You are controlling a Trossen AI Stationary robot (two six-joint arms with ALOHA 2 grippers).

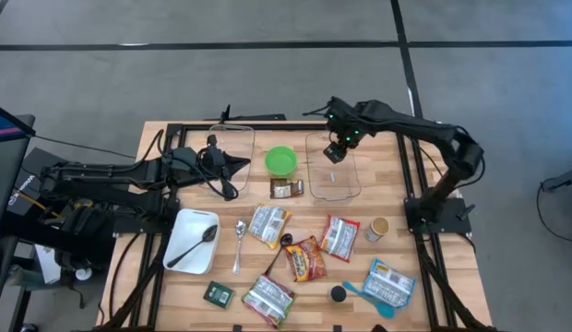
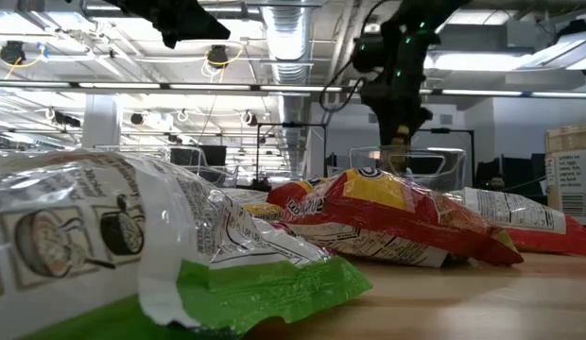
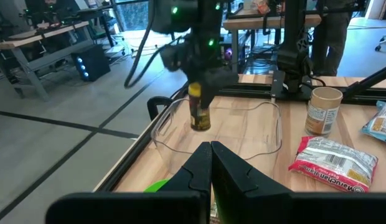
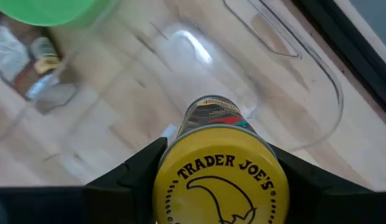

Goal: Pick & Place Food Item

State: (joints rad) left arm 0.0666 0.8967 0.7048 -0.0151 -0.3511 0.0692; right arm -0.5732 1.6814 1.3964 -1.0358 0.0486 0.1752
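Note:
A small jar (image 3: 199,112) with a yellow lid (image 4: 221,183) marked "Trader Joe's" hangs upright in my right gripper (image 1: 337,148), over the right clear plastic tub (image 1: 333,175) at the table's far middle. In the left wrist view the jar's lower end is down between the tub's walls (image 3: 268,134). I cannot tell whether it stands on the tub's floor. My left gripper (image 3: 210,163) is shut and empty. It hovers at the far left (image 1: 238,166), above a second clear tub (image 1: 232,148). My right gripper pinches the jar at its lid end (image 4: 180,155), one finger (image 4: 127,174) on each side of the yellow lid. The fingers come from above and point down. The jar hangs upright below them, its lid up, and its body (image 4: 211,112) points into the tub.
A green bowl (image 1: 280,160) stands between the two tubs, with a small packet (image 1: 286,189) in front of it. Several snack bags (image 1: 304,260), a labelled jar (image 1: 378,228), spoons (image 1: 240,242) and a white tray (image 1: 194,242) cover the table's near half.

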